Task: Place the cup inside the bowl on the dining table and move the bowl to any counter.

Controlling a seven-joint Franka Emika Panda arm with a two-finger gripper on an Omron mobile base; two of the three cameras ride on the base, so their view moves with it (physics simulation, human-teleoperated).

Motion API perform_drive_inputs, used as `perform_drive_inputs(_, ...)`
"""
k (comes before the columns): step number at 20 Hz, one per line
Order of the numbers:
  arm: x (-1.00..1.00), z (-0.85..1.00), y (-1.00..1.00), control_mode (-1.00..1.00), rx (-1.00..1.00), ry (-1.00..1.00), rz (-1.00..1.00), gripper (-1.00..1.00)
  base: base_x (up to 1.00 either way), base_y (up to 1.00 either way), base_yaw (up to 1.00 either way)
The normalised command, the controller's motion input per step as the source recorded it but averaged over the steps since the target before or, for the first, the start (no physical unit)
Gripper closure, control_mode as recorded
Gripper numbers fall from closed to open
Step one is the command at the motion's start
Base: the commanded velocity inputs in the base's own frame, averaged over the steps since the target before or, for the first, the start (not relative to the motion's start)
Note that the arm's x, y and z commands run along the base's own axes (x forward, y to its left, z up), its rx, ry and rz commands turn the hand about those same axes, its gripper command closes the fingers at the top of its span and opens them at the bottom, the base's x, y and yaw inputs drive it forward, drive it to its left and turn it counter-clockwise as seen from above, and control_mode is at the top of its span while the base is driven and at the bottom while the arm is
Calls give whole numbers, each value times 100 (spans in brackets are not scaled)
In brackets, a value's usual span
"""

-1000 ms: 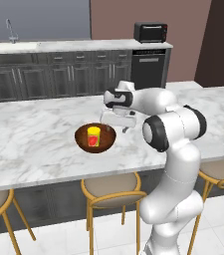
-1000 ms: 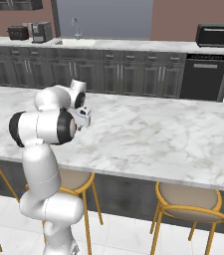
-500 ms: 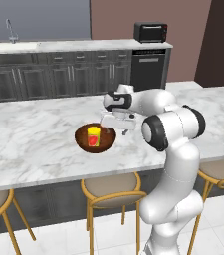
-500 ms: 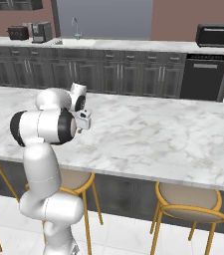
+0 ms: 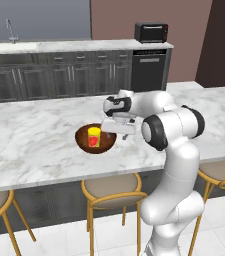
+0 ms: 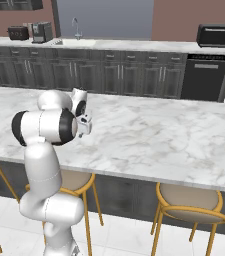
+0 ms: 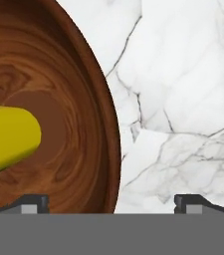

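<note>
The dark wooden bowl [image 5: 95,145] rests on the dining table [image 5: 29,135] with the yellow cup [image 5: 94,137] standing inside it. My gripper [image 5: 116,132] hangs open, pointing down over the bowl's right rim. In the hand view the bowl's rim [image 7: 111,149] runs between the two fingertips, one of them [image 7: 31,201] over the bowl's inside and the other over bare marble. The cup [image 7: 6,139] shows at the left of that view, apart from my gripper [image 7: 112,204]. Nothing is held.
A wall counter [image 5: 84,46] runs behind the island, with a sink [image 5: 14,46] at left and a black toaster oven [image 5: 151,31] at right. Gold-framed stools [image 5: 109,187] line the near side of the table. My arm hides the bowl in the right base view.
The hand has come down a little toward the bowl's right rim. Bowl and cup have not moved, and the jaws have stayed open.
</note>
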Motion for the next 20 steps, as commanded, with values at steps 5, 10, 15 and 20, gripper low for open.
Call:
perform_drive_inputs(5, 0, -7, 9, -100, 0, 0, 0, -100, 0, 0, 0)
perform_drive_inputs(10, 0, -4, 25, -100, 0, 0, 0, -100, 0, 0, 0)
perform_drive_inputs(15, 0, -13, 20, -100, 0, 0, 0, -100, 0, 0, 0)
perform_drive_inputs(20, 0, -16, 0, -100, 0, 0, 0, -100, 0, 0, 0)
